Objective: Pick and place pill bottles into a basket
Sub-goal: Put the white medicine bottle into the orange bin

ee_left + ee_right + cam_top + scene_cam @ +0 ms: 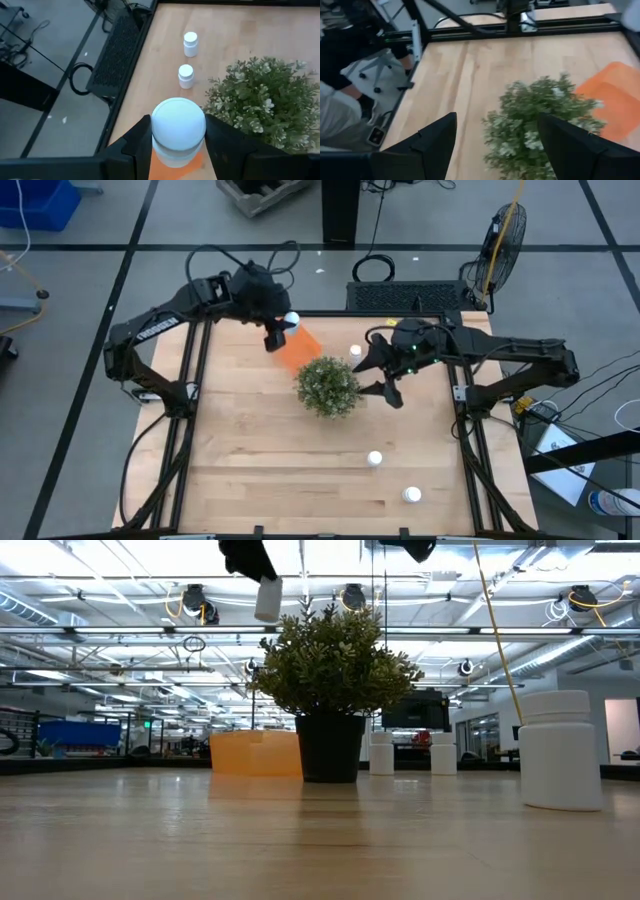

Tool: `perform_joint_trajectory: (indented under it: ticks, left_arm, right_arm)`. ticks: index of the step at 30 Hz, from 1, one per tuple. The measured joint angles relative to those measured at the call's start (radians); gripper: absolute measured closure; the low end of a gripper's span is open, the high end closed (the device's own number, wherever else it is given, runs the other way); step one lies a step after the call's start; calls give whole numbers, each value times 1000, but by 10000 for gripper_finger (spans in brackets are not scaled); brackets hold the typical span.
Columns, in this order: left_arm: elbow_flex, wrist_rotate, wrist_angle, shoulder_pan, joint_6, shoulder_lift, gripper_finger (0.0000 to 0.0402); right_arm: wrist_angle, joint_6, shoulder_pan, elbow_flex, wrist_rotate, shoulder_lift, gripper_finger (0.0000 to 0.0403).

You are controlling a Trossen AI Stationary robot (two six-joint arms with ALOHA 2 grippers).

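Overhead, we see the left gripper (284,326) clamped on a pill bottle (291,321), raised above the orange basket (298,346) beside the plant (328,386). We find the right gripper (385,378) with fingers spread, empty, near the plant; four bottles stand on the table (260,470).

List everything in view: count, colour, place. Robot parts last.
small white cylindrical pill bottles: five, white; one in the left gripper above the basket, two on the far side past the plant, two near the front right
bright orange rectangular plastic basket: one, orange, far side beside the plant
potted bushy plant: one, green in a black pot, table centre
wooden table: one, light wood
left gripper: shut on a bottle
right gripper: open, empty, beside the plant
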State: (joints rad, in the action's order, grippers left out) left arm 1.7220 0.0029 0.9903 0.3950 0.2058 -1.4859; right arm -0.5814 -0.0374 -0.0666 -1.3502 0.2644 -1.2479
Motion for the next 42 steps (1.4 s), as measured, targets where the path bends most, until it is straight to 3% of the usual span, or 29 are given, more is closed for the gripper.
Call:
perform_joint_trajectory:
  ticks: [14,30,42]
  left_arm:
    - [-150,110,-83,81,2,-7,243]
    - [-381,151,-251,93,1,-6,242]
    - [-494,178,-372,168,28,-6,243]
  right_arm:
    - [-1,-2,29,0,0,8,155]
    - [-62,-4,29,1,0,28,171]
    - [-63,-4,29,1,-1,27,177]
